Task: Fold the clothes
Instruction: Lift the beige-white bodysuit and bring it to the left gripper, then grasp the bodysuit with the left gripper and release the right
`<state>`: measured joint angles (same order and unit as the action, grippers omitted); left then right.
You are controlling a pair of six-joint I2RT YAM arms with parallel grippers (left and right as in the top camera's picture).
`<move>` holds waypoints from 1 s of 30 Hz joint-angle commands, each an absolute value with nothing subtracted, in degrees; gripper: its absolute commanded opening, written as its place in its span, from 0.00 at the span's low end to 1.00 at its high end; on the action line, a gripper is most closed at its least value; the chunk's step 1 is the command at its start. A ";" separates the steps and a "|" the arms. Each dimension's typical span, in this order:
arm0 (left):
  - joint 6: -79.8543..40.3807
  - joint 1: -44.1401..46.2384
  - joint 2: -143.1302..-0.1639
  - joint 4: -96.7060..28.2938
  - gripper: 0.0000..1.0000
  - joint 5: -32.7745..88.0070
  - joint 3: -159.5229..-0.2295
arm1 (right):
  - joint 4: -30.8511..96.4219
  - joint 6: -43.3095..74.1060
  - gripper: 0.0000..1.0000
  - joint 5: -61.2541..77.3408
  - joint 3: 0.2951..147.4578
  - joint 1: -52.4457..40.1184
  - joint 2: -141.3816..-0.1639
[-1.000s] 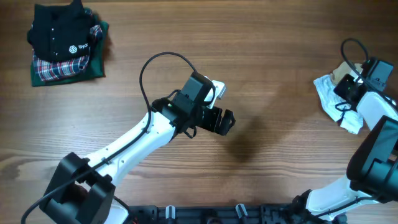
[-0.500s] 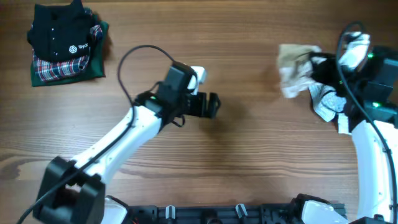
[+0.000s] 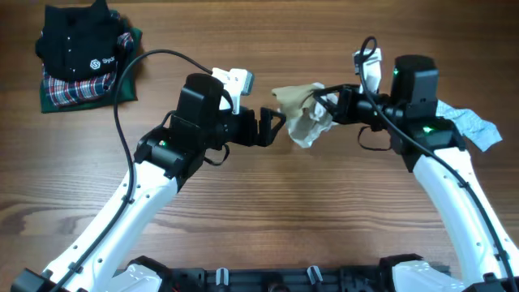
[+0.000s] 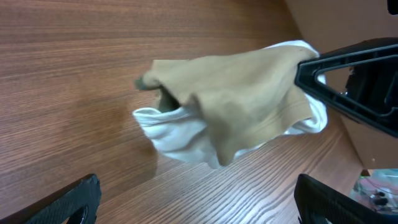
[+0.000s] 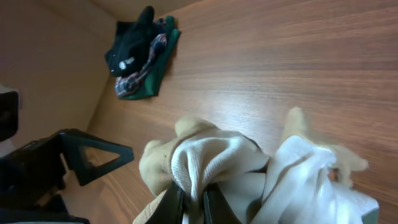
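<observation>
A crumpled tan and white garment (image 3: 302,118) hangs bunched above the middle of the table, held by my right gripper (image 3: 334,107), which is shut on a fold of its white cloth (image 5: 198,171). In the left wrist view the garment (image 4: 230,112) hangs just ahead of my left gripper (image 4: 196,202), whose fingers are spread wide and empty. In the overhead view my left gripper (image 3: 272,128) sits just left of the garment, not touching it.
A stack of folded clothes, black on plaid on green (image 3: 85,55), lies at the far left corner; it also shows in the right wrist view (image 5: 140,53). A pale blue-grey cloth (image 3: 469,123) lies at the right, behind my right arm.
My right gripper has carried the tan and white garment from the right side to the table's middle. My left gripper has swung back and up toward it.
</observation>
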<state>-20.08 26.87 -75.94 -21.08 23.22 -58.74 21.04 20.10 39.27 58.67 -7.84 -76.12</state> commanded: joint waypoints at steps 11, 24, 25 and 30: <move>-31.18 26.89 -75.11 -16.64 0.82 23.75 -59.27 | 15.88 25.65 0.04 42.13 59.57 -13.67 -76.75; -36.93 26.87 -75.96 -14.28 0.04 21.78 -59.27 | 13.78 27.11 0.04 44.64 59.57 -13.67 -76.75; -36.88 26.87 -75.96 -14.35 0.04 20.88 -59.27 | 13.82 26.98 0.09 44.36 59.57 -13.65 -76.75; -36.47 26.87 -75.96 -14.33 0.04 18.31 -59.27 | 21.32 20.88 0.48 31.38 59.57 -13.65 -76.73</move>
